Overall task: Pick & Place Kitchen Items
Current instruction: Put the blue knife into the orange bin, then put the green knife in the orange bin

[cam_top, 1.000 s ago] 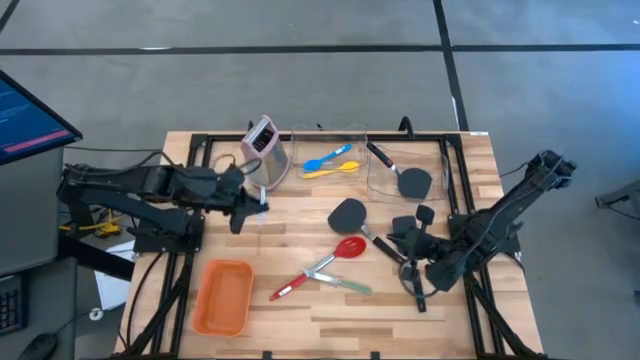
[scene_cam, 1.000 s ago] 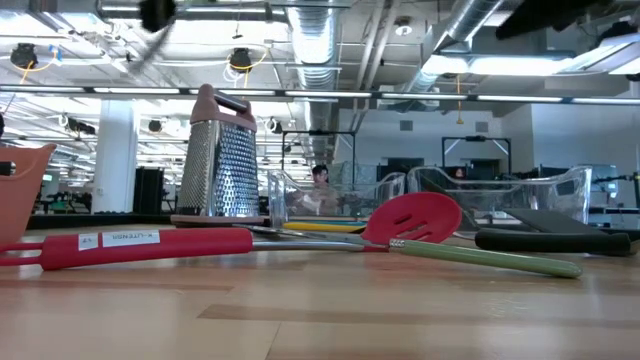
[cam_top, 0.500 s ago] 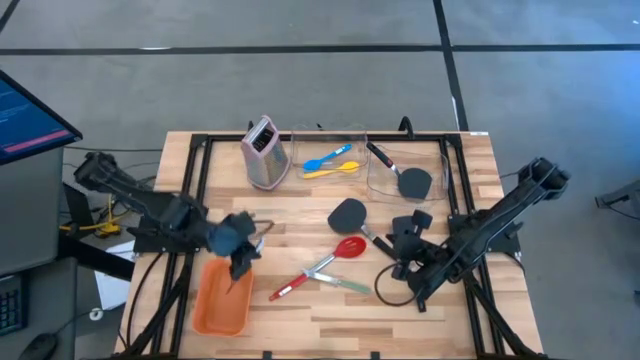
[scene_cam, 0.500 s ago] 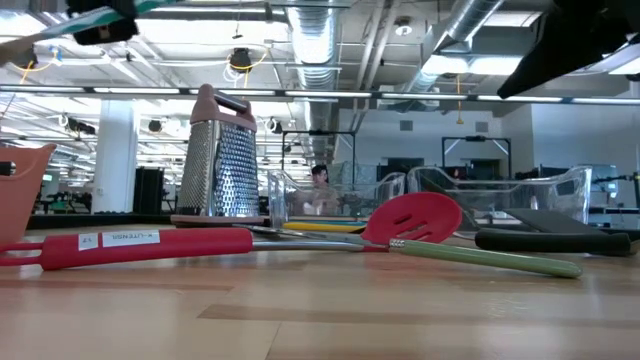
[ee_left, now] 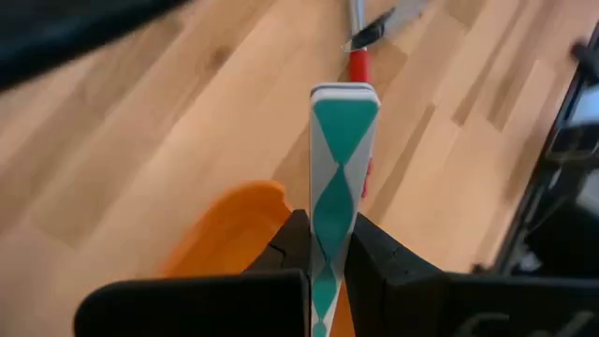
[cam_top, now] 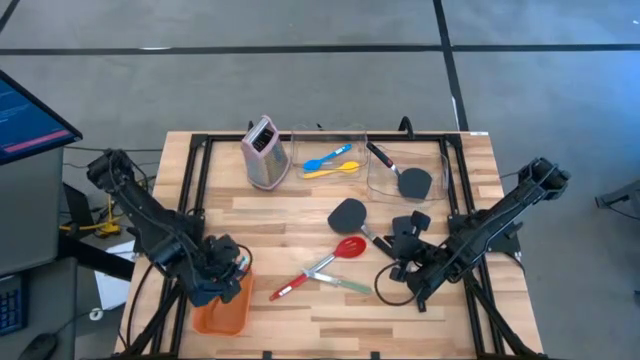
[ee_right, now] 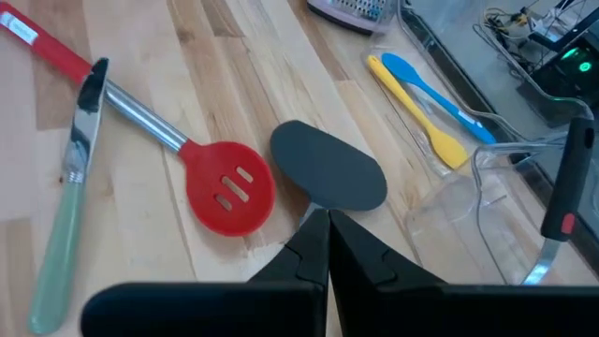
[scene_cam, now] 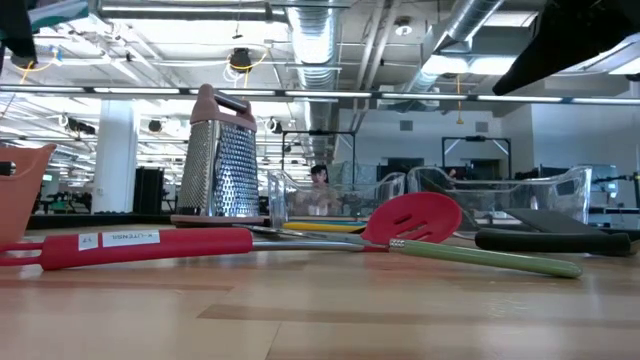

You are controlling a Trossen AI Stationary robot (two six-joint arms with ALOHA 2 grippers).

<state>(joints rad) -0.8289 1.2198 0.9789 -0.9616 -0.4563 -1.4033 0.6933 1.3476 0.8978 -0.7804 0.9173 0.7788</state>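
Left tool point(ee_left: 323, 245) pinches a teal-and-white utensil point(ee_left: 342, 150) upright over the orange tray point(cam_top: 222, 312) for dropping; right tool point(ee_right: 323, 245), shut empty, hovers by the black spatula point(ee_right: 329, 166)

L tool point(cam_top: 232, 278) w/ teal utensil point(ee_left: 343, 187) moved over tray point(cam_top: 228, 318).

Closed right gripper point(ee_right: 323, 245) beside black spatula point(ee_right: 329, 167) and red spoon point(ee_right: 227, 192).

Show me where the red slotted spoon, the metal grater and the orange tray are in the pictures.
red slotted spoon point(ee_right: 230, 193): right wrist view, on its slotted bowl.
metal grater point(scene_cam: 218, 160): low view, on its perforated front face.
orange tray point(ee_left: 229, 225): left wrist view, on its rim.
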